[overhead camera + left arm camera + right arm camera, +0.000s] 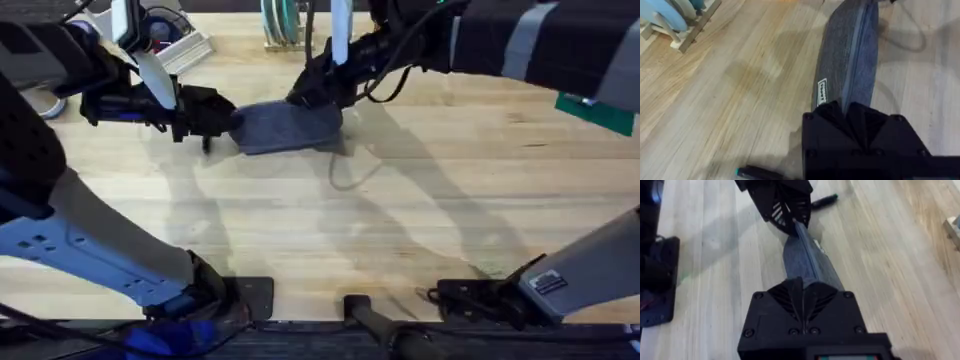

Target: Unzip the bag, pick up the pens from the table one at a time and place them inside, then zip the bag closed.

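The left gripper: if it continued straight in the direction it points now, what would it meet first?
The bag. The left gripper is already shut on its near end, so the pouch lies directly ahead, with the right gripper partway along it.

The grey-blue fabric bag (288, 127) lies lengthwise across the far middle of the pale wooden table (420, 200), a white label near its left end. One dark, green-tipped pen (757, 173) lies just beside that end.

Both arms' fingers pinch the bag (288, 126) on the table (400, 220).
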{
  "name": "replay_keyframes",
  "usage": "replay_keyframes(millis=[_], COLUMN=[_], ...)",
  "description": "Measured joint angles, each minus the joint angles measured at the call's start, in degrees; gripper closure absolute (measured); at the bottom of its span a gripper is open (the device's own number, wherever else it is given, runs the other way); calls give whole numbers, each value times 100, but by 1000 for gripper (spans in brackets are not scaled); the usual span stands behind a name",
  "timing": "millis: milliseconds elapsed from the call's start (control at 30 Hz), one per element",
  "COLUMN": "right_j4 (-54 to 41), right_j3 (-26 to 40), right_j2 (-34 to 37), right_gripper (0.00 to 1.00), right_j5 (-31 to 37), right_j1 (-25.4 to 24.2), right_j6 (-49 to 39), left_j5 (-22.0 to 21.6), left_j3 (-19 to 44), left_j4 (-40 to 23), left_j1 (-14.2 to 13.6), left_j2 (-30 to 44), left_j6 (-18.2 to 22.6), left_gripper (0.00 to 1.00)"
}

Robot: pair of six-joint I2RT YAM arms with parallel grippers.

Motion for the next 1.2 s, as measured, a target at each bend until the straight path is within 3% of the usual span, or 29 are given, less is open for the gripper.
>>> replay_keyframes(millis=[500, 1200], right_j4=[650, 916], right_j3=[0, 0], right_j2=[302, 308], right_gripper=[973, 973], right_j5=[54, 104], right_j1=[452, 574], right_j6=[676, 749], left_j5=[-16, -16], left_j3=[7, 7], left_j4=[-15, -23], left_j1=[18, 18], left_j2=[0, 0], left_j6=[0, 0], left_gripper=[959, 959])
